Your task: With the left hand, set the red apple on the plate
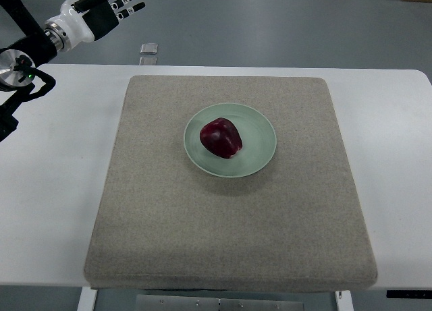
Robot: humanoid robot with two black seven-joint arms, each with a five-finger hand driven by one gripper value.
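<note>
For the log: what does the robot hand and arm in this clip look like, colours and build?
Only the left robot hand shows, at the top left. It has a black palm and black fingers with white segments, a white wrist shell and a silver ring behind it. The arm is black, with black cables and a small green light on a round metallic joint.

A square grey felt mat point(229, 216) covers a white table point(54, 210); beyond its far edge, two small metal floor plates point(148, 52) lie on grey flooring.
</note>
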